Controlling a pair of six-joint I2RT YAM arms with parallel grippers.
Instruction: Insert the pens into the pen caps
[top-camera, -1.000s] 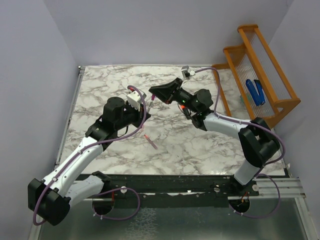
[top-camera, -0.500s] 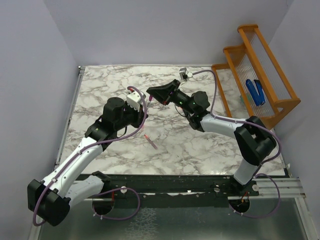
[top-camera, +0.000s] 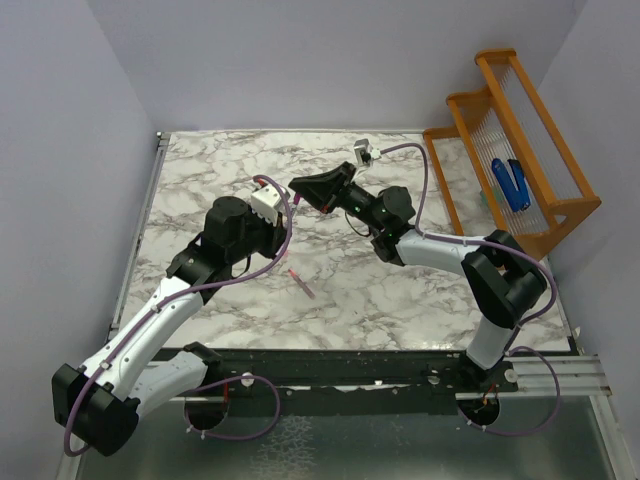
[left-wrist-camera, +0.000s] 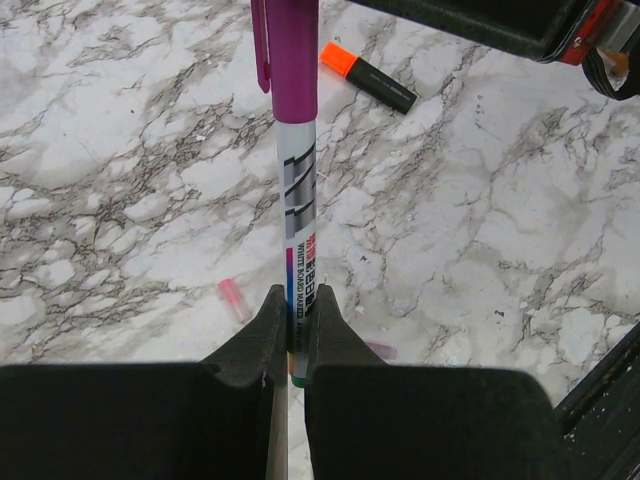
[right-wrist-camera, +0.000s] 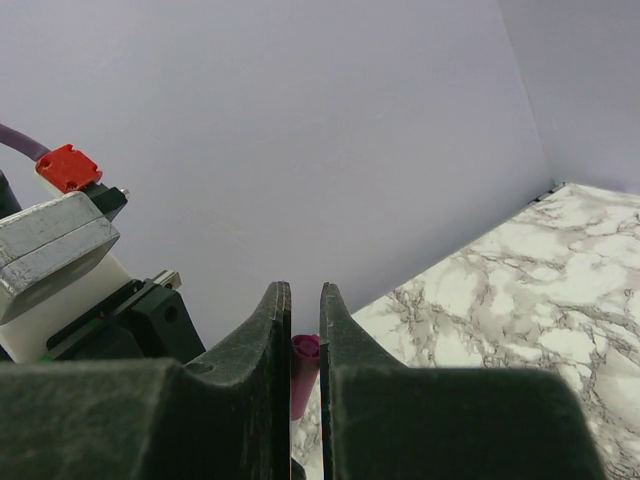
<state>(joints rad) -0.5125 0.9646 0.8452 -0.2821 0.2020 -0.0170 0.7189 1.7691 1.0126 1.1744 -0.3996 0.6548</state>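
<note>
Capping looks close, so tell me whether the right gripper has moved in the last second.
Yes. In the top view the right gripper has shifted left, farther from the orange rack.

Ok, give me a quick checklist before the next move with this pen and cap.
1. Left gripper holding the white pen: ok, its fingers are shut on the barrel.
2. Right gripper holding the magenta cap: ok, the cap sits between its fingers.
3. Cap in line with the pen: ok, they run straight in the left wrist view.
4. Cap pushed fully home: cannot tell.
5. Black marker dealt with: not ok, it lies loose on the table with its orange tip showing.
</note>
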